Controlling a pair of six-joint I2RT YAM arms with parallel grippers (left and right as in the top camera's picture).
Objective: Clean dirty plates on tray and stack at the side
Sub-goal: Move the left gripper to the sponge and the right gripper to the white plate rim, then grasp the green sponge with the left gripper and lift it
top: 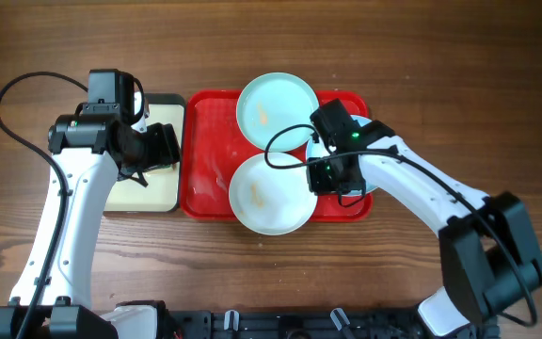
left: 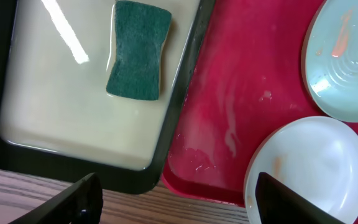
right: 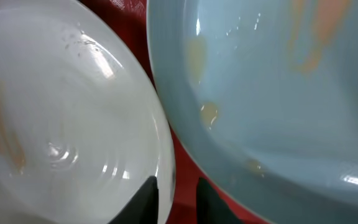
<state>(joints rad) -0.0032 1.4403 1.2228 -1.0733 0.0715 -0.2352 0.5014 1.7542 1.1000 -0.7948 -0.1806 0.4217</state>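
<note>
Right gripper (right: 174, 198): jaws at a slim gap, astride the white plate (right: 61, 124) rim; pinched or not, can't tell.
Left gripper (left: 179, 200): spread wide, empty, just left of the red tray (left: 229, 112).
White plate: near edge of the red tray.
Pale blue plates (top: 277, 111): one at the tray's far edge, one on its right side, both smeared.
</note>
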